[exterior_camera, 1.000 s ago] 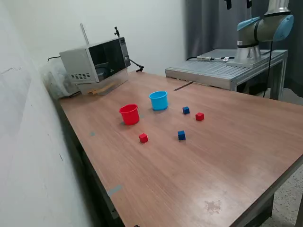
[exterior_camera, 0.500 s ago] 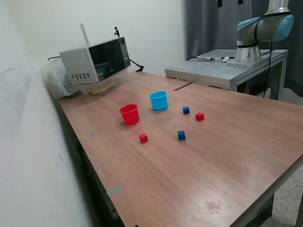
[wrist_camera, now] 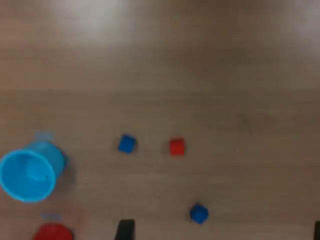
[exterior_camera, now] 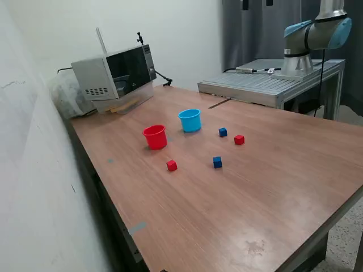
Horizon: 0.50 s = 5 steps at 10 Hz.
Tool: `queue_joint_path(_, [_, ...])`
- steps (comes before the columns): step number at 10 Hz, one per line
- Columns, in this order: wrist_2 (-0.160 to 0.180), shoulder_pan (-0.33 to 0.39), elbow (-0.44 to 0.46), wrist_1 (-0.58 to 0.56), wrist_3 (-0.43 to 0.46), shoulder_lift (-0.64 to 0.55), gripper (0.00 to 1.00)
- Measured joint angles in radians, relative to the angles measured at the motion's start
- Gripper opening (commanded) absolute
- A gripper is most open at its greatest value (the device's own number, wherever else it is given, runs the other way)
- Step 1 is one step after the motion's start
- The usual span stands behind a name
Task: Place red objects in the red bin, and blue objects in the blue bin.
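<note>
1. A brown stain [exterior_camera: 254,246] marks the wood-grain counter [exterior_camera: 272,187] near its closest edge in the exterior view.
2. Farther in, a red cube [exterior_camera: 172,165] and a dark blue cube [exterior_camera: 218,162] sit level with each other, well apart, the red one toward the exterior view's left.
3. Beyond them stands the red cup [exterior_camera: 155,136], upright and open-topped, apart from every cube.
4. Toward the exterior view's right of that cup, a second red cube [exterior_camera: 239,139] lies just beside a second blue cube [exterior_camera: 223,132], not touching it.
5. The light blue cup [exterior_camera: 190,120] stands upright slightly behind and to the exterior view's right of the red cup, close by but with a gap between.
6. All four cubes rest on the bare counter; neither cup shows a cube inside it.
7. At the far corner, by the wall, sits a microwave [exterior_camera: 115,71].
8. A metal platform [exterior_camera: 266,85] behind the counter carries the arm's base [exterior_camera: 309,39].
9. The claw [exterior_camera: 256,4] hangs high above, cut by the frame's top edge; only two dark finger stubs show, apart from each other and holding nothing visible, and how wide they stand cannot be told.
</note>
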Motion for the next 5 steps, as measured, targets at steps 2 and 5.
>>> queue_joint_path(2, [0.0,-0.001,-0.078,-0.071,0.002,0.124,1.0])
queue_joint_path(5, [0.004,-0.002,-0.231,-0.188,0.029,0.337,1.0])
